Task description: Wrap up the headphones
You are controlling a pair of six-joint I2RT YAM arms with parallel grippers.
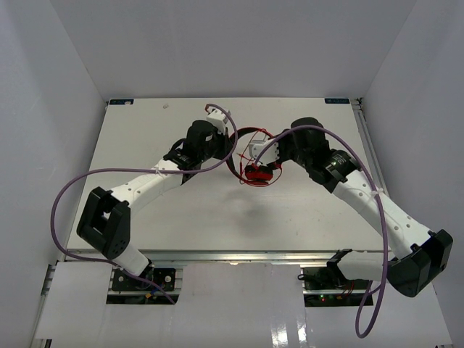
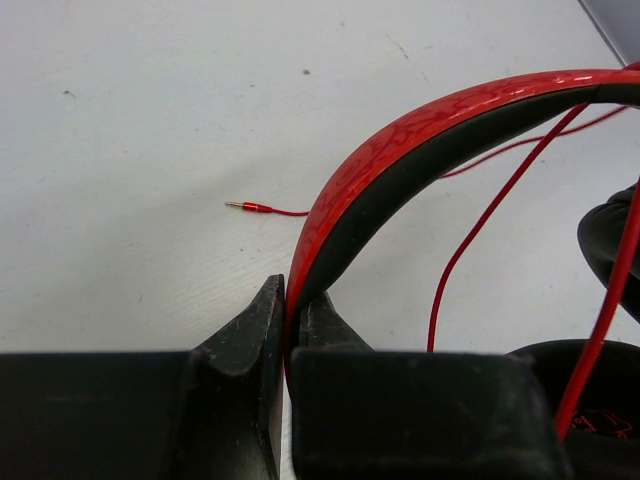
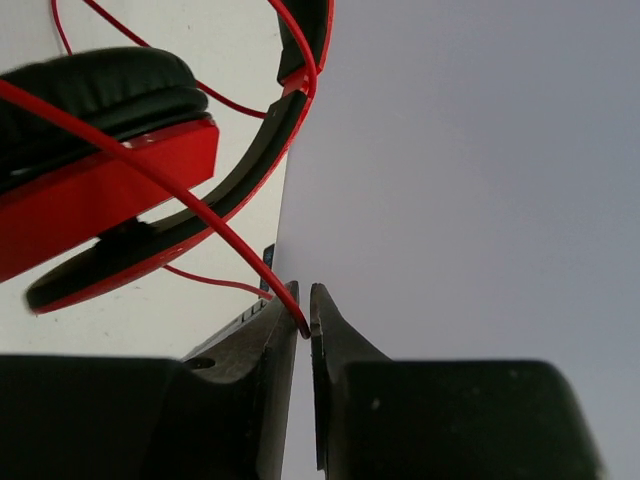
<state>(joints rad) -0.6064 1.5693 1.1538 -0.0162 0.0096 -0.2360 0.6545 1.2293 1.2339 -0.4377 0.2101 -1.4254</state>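
Note:
The red headphones [image 1: 257, 172] are held above the middle of the table between both arms. My left gripper [image 2: 292, 300] is shut on the dark-and-red headband [image 2: 400, 165], which arcs up to the right. My right gripper [image 3: 304, 305] is shut on the thin red cable [image 3: 215, 222], which runs up past a red earcup with a black pad [image 3: 95, 165]. The cable's plug end [image 2: 248, 207] hangs above the table beyond the headband. Loops of cable hang around the earcups [image 1: 262, 168].
The white table [image 1: 167, 210] is boxed by white walls at the back and both sides. Thick purple robot cables [image 1: 69, 196] loop over each arm. The table's far edge and the wall show in the right wrist view [image 3: 450, 150].

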